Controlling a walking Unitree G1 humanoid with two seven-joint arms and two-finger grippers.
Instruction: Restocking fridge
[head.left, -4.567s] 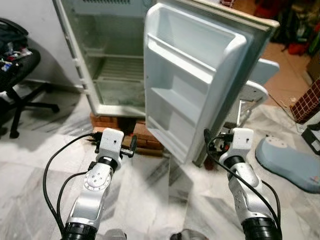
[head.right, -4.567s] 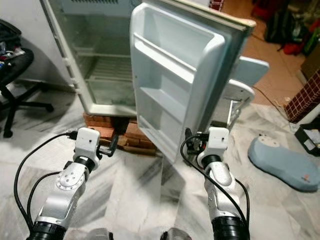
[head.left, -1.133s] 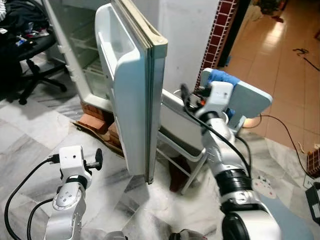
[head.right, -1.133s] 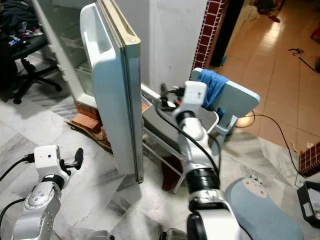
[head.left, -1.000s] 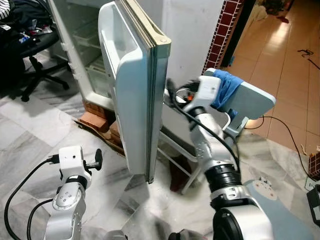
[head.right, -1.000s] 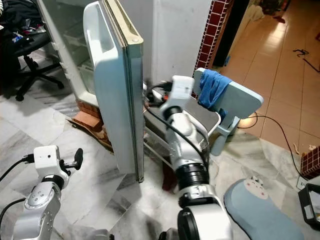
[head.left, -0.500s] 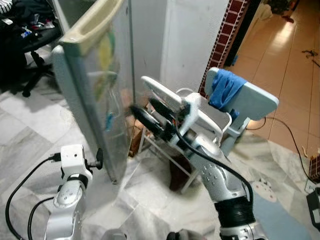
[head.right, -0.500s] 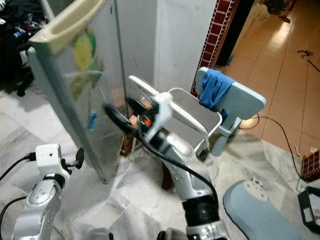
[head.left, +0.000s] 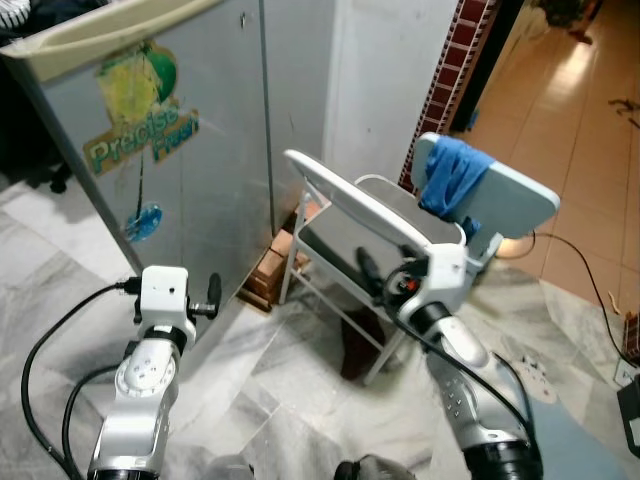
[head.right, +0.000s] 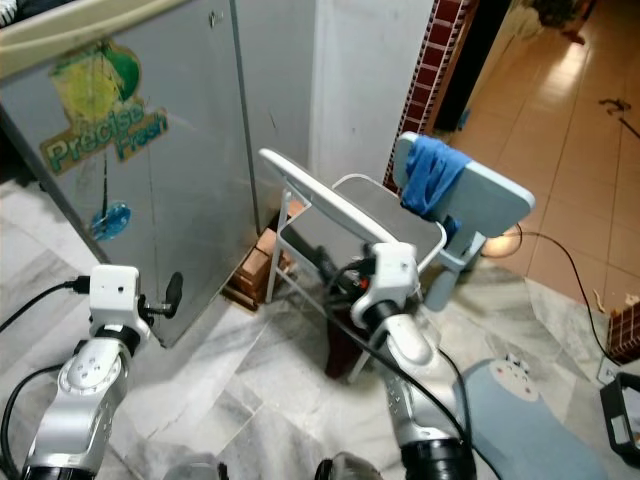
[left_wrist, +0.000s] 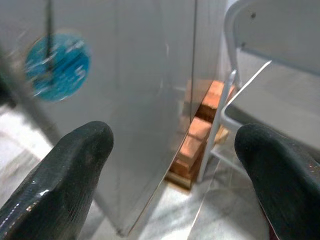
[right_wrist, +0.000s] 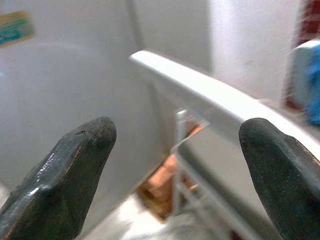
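We are holding our left gripper (left_wrist: 170, 150) spread wide and empty, low in front of the fridge (head.left: 200, 170), near the bottom corner of its grey door. Our right gripper (right_wrist: 175, 150) is also spread and empty, pointing at the white chair (head.left: 370, 225) just beside the fridge. The fridge door is facing us with a green and yellow sticker (head.left: 140, 110) and a small blue one (left_wrist: 57, 65) on it, and the fridge is sitting on bricks (left_wrist: 197, 135). A blue cloth (head.left: 450, 180) is hanging over the light-blue seat behind the chair. We are standing on a grey marble floor (head.left: 290, 400); orange tiles (head.left: 570, 130) are lying beyond a red brick pillar (head.left: 450, 60).
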